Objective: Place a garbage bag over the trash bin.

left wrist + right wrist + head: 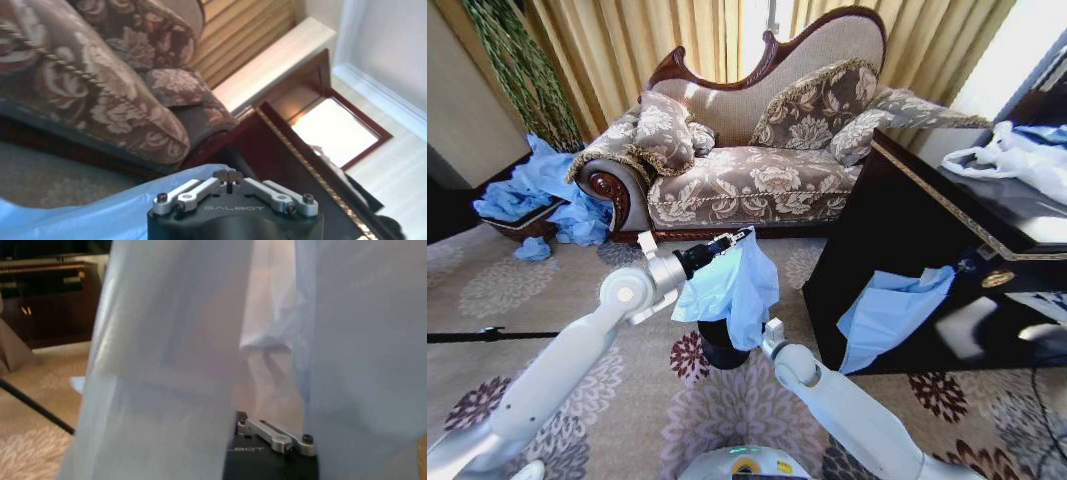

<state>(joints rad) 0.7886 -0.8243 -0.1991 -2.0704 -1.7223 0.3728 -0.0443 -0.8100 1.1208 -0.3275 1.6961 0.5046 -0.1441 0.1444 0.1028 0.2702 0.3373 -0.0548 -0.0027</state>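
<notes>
The garbage bag (727, 285), thin, light blue and wrinkled, hangs in the middle of the head view. My left gripper (739, 241) is shut on its top edge, and the fingertips (229, 175) meet, with blue plastic (100, 215) just below them. The trash bin (724, 352), small, round and black, stands on the carpet directly under the bag, its upper part hidden by the plastic. My right gripper (770, 333) reaches up to the bag's lower right edge beside the bin. In the right wrist view the garbage bag (167, 365) hangs in front of the camera and hides the left part of the gripper.
A patterned sofa (757, 180) stands behind the bin. A dark cabinet (907, 230) on the right has a flat blue sheet (889, 312) hanging from it and white bags (1017, 160) on top. A wicker basket (522, 225) with blue bags sits at far left.
</notes>
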